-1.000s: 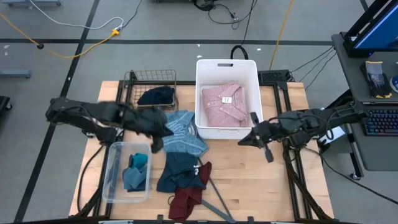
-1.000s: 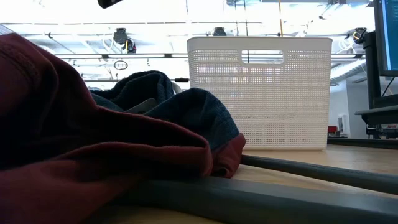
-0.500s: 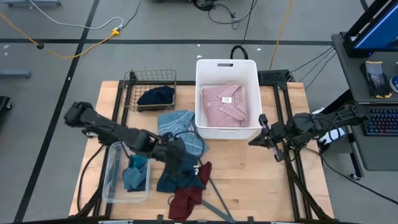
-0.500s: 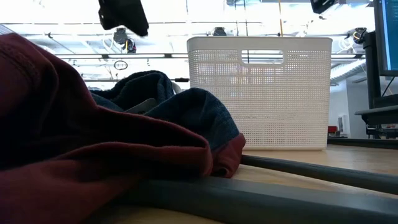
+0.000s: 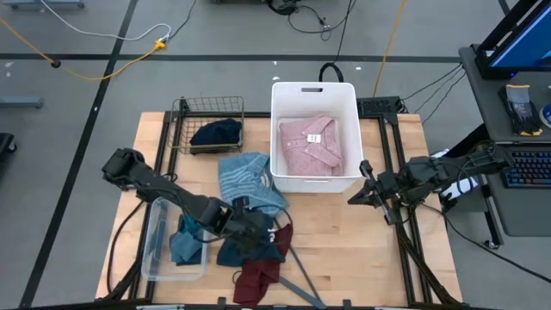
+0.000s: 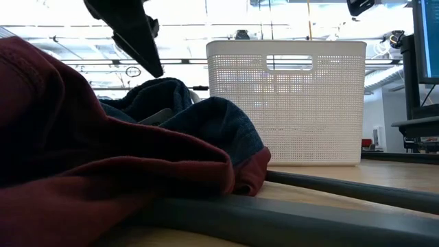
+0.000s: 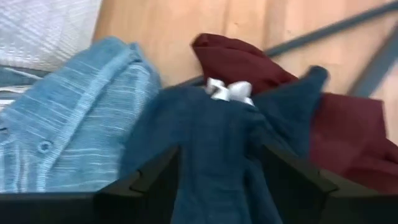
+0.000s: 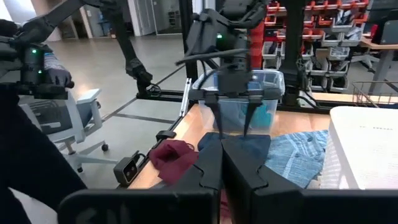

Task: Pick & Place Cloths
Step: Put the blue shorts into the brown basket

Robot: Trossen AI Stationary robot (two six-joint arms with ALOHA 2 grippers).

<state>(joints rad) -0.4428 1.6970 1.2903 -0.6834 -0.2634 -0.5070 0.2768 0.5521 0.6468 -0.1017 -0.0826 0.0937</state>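
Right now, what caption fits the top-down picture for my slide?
Left claw open above the navy top, pink shirt in the white basket, right claw waiting aside.

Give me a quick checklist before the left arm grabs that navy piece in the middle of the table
1. left gripper open: ok, fingers spread apart in both wrist views.
2. Left gripper over the navy top: ok, it hangs directly above the cloth.
3. Fingers touching the navy top: not yet.
4. Navy top free of neighbours: not ok, the maroon garment and the light-blue striped shirt lie against it.
5. White basket has room: ok, only the pink collared shirt inside.
6. right gripper out of the way: ok, shut, beside the basket.
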